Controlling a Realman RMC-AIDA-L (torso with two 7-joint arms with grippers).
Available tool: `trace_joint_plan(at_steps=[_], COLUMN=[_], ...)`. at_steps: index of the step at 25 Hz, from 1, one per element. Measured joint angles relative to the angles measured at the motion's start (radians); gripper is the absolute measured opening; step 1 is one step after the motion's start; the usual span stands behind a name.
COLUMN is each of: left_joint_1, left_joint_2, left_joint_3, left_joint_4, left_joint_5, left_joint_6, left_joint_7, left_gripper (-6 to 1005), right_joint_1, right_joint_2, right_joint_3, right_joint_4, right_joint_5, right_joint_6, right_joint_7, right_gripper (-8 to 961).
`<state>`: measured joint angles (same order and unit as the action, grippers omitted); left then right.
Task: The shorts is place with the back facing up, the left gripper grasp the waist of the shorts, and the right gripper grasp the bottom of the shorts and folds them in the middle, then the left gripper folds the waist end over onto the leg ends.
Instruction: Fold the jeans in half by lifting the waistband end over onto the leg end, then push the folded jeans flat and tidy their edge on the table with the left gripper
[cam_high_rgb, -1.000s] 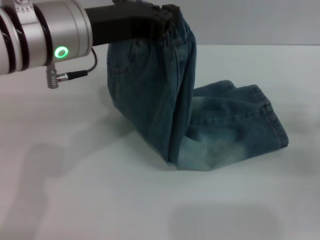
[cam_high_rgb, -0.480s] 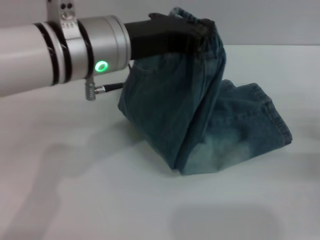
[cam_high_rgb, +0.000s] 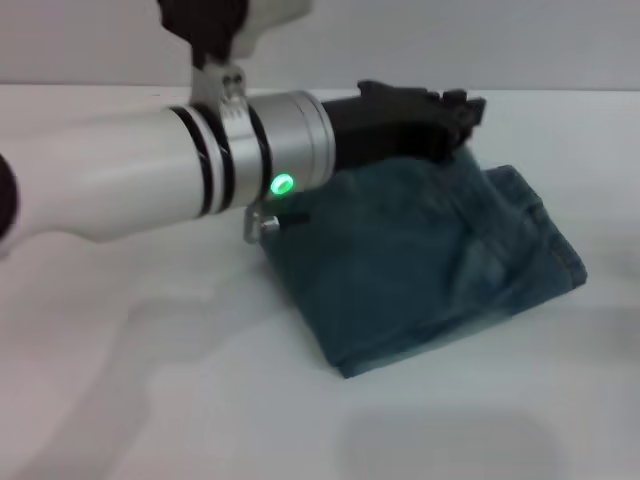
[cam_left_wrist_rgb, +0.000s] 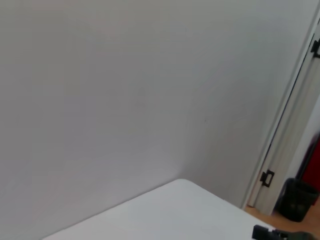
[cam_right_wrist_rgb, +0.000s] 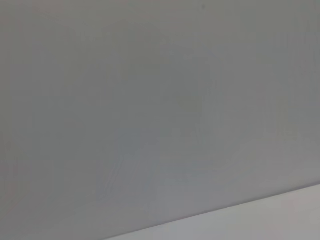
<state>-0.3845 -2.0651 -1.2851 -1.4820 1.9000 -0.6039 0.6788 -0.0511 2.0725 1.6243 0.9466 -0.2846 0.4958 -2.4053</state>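
Shorts (cam_high_rgb: 420, 260) folded into flat blue denim bundle on white counter (cam_high_rgb: 200, 400), faded hems at right edge. Left gripper (cam_high_rgb: 455, 120) low over far edge of bundle; finger state cannot be told

A plain grey-white wall (cam_left_wrist_rgb: 125, 100) fills most of the left wrist view. A corner of the bare white tabletop (cam_left_wrist_rgb: 175, 215) is seen below it. Beyond that corner, a pale door frame with a black hinge (cam_left_wrist_rgb: 266, 178) and a dark bin (cam_left_wrist_rgb: 295, 200) are shown.
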Motion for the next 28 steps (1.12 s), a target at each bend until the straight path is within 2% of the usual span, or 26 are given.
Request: trace_joint_plan(at_steps=[3, 9, 14, 17, 21, 25, 28], left_joint_1=[-0.022, -0.048, -0.013, 0.029, 0.102, 0.134, 0.137], left_joint_2=[0.000, 0.000, 0.003, 0.004, 0.005, 0.008, 0.007], left_joint_3=[0.077, 0.136, 0.155, 0.171, 0.248, 0.375, 0.457], left_joint_4=[0.049, 0.078, 0.079, 0.079, 0.092, 0.166, 0.208], left_joint_5=[-0.002, 0.003, 0.018, 0.019, 0.020, 0.052, 0.116], left_joint_6=[0.092, 0.151, 0.191, 0.243, 0.433, 0.728, 0.894], left_joint_7=[0.009, 0.011, 0.056, 0.107, 0.162, 0.172, 0.146], left_gripper=[194, 299, 387, 501, 641, 744, 500], right_joint_1=[-0.001, -0.005, -0.010, -0.011, -0.012, -0.010, -0.004], right_joint_2=[0.000, -0.001, 0.003, 0.004, 0.005, 0.009, 0.009], right_joint_3=[0.000, 0.007, 0.034, 0.049, 0.061, 0.058, 0.058], right_joint_4=[-0.002, -0.009, -0.081, -0.130, -0.195, -0.273, -0.320], right_joint_5=[0.000, -0.015, -0.058, -0.056, -0.055, -0.054, -0.045], right_joint_6=[0.013, 0.060, 0.240, 0.338, 0.443, 0.538, 0.565], right_joint_7=[0.000, 0.000, -0.036, -0.072, -0.137, -0.220, -0.224], right_gripper=[-1, -1, 0, 0, -1, 0, 0])
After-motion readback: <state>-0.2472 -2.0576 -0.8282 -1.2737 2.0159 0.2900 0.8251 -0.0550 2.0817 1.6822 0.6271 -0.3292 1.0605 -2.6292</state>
